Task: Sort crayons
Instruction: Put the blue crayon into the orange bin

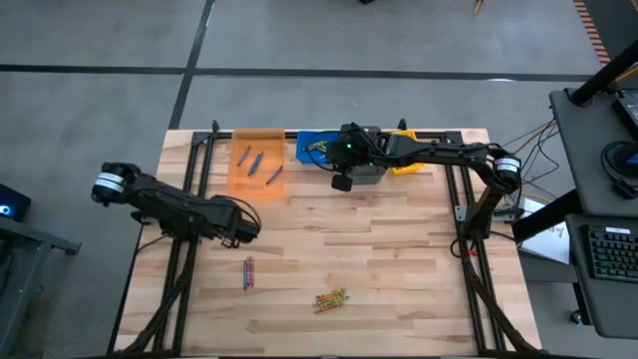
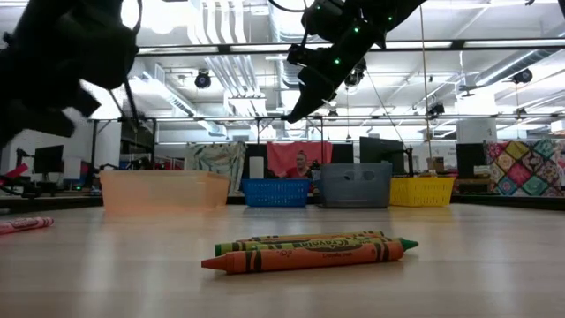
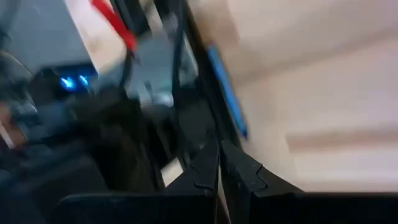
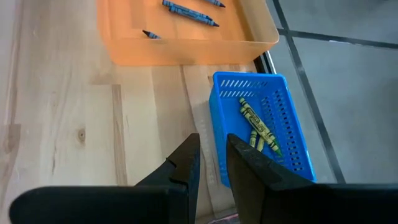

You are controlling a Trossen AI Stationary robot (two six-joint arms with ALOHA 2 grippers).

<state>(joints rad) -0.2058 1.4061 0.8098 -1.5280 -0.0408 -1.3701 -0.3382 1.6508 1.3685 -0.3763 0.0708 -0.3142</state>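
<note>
Several crayons lie on the wooden table: a green-yellow and orange cluster [image 1: 331,298] [image 2: 309,250] near the front edge, and a red and blue group [image 1: 248,271] to its left. Blue crayons [image 4: 189,11] lie in the orange bin [image 1: 257,165]. Green-yellow crayons [image 4: 258,129] lie in the blue bin [image 1: 317,148]. My right gripper [image 1: 342,182] [image 4: 211,155] hangs open above the table beside the blue bin, with nothing between its fingers. My left gripper [image 1: 249,229] [image 3: 219,171] is shut at the table's left, raised, and nothing shows between its fingers.
A grey bin [image 2: 356,185] and a yellow bin [image 2: 422,190] stand at the far edge, right of the blue one. Dark frame rails [image 1: 189,199] run along both table sides. A person [image 2: 305,163] sits in the room behind. The table's middle [image 1: 349,234] is bare wood.
</note>
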